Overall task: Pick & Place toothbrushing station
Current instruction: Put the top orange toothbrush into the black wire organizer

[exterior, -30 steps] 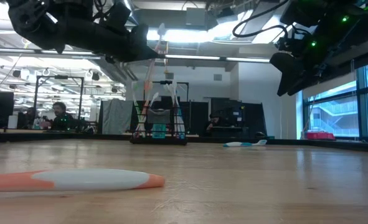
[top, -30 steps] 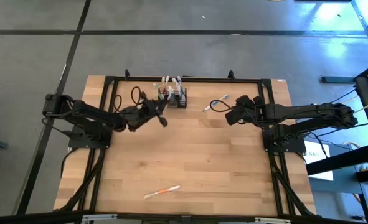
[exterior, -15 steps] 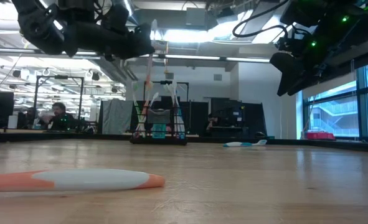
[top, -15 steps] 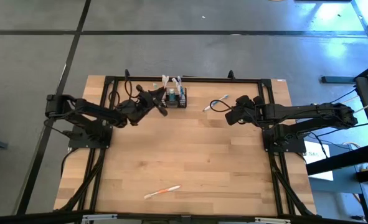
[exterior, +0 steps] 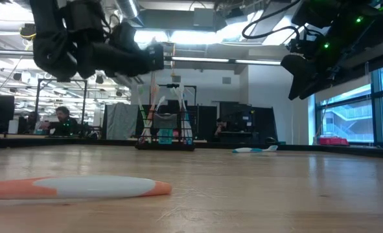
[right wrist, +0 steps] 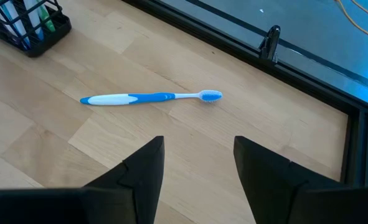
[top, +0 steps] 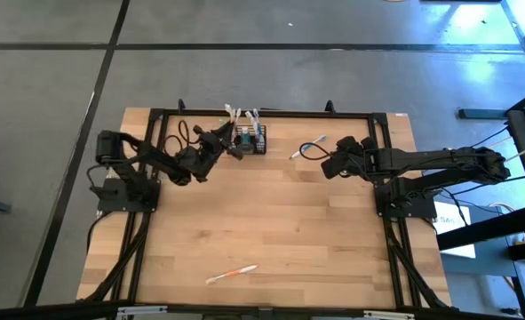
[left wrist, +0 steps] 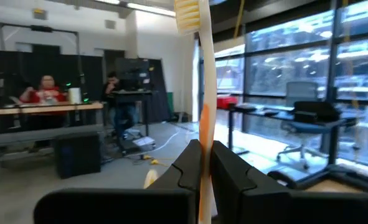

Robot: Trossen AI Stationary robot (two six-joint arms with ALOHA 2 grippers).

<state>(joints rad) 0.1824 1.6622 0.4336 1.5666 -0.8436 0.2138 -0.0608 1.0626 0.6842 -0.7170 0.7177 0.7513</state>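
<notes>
On the left, the left arm has folded back toward its base since a second ago: its shoulder sits closer in and the left pincer [top: 230, 148] has moved up the light wooden counter [top: 280, 222] from a spot short of the basket to just beside the basket's left edge. The pincer is closed tight on an orange-and-white toothbrush [left wrist: 203, 93], which stands upright between the dark fingers [left wrist: 230, 171] with its bristle head at the top. In the low view the same pincer [exterior: 153, 57] now hangs lower and further left than before, raised well above the counter, with the brush shaft hanging below it.

Just right of it, the small black wire-mesh basket [top: 251, 140] has not moved; it stands near the counter's far edge, with several toothbrushes upright in it and something teal inside [exterior: 166, 135].

Further right, a blue-and-white toothbrush [right wrist: 151, 98] lies flat on the counter, unchanged, between the basket and the right arm. The right pincer [right wrist: 198, 171] hovers near it exactly as before, jaws half open and holding nothing.

Near the front edge, another orange-and-white toothbrush [top: 231, 274] lies where it lay.
</notes>
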